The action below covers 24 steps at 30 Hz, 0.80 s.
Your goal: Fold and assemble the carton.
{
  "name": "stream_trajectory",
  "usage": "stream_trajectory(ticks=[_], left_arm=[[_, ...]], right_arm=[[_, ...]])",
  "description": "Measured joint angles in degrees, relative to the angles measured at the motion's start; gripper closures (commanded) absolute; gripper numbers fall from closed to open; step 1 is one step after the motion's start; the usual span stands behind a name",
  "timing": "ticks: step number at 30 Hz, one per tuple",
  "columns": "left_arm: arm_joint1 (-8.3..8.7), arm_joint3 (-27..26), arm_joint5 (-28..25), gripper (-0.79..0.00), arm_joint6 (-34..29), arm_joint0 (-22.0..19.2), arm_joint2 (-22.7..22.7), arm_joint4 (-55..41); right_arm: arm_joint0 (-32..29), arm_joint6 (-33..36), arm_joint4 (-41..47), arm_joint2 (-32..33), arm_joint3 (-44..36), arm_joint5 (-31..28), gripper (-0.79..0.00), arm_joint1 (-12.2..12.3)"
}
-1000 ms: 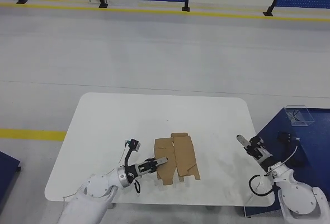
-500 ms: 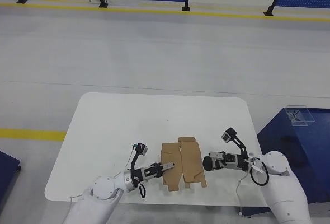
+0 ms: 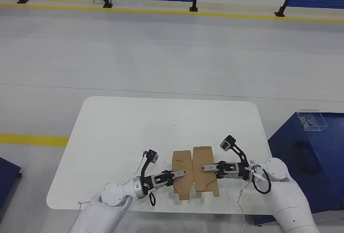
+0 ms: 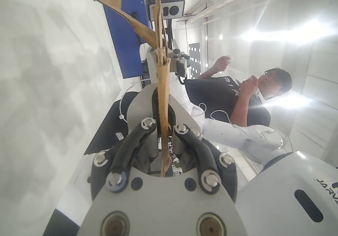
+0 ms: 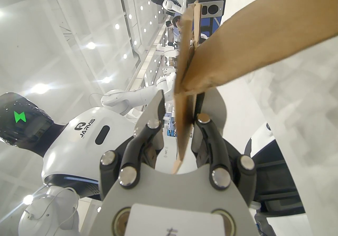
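Left end effector (image 3: pixel 179 173): clamped on the carton's left edge.
Right end effector (image 3: pixel 207 168): at the carton's right side, fingers straddling a panel, a gap beside one, not yet clamped.
Carton (image 3: pixel 202 154): between both end effectors, equally near each, long axis pointing away from the robot.
Tabletop (image 3: pixel 131 128): beneath the carton.

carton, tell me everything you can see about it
The carton is a flattened, unassembled brown cardboard blank with creased panels and small end flaps, one flap splaying away from the rest. It sits level near the front of the white table, between both arms. The left hand is clamped on one edge; the right hand is at the opposite edge.
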Motion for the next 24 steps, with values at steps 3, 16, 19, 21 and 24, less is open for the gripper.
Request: stream_trajectory(ticks=[3,16,19,21,24], left_arm=[[0.24,0.4,-0.3,-0.785,-1.1,0.1,-1.0,-1.3],[3.83,2.5,0.2,-0.785,-6.9,3.8,-14.4,-8.3],[4.16,2.7,0.2,-0.785,-6.5,4.6,-15.4,-7.4],[4.15,2.7,0.3,-0.785,-6.5,4.6,-15.3,-7.5],[4.15,2.7,0.3,-0.785,-6.5,4.5,-15.3,-7.5]], right_arm=[[-0.1,0.4,0.7,-0.1,0.0,0.4,0.000,0.3],[-0.1,0.5,0.7,-0.1,0.0,0.5,0.000,0.3],[-0.1,0.5,0.7,-0.1,0.0,0.5,0.000,0.3],[-0.1,0.2,0.5,0.0,-0.3,0.3,0.000,0.3],[-1.1,-3.9,-0.2,1.5,-4.9,-2.9,0.000,0.6]])
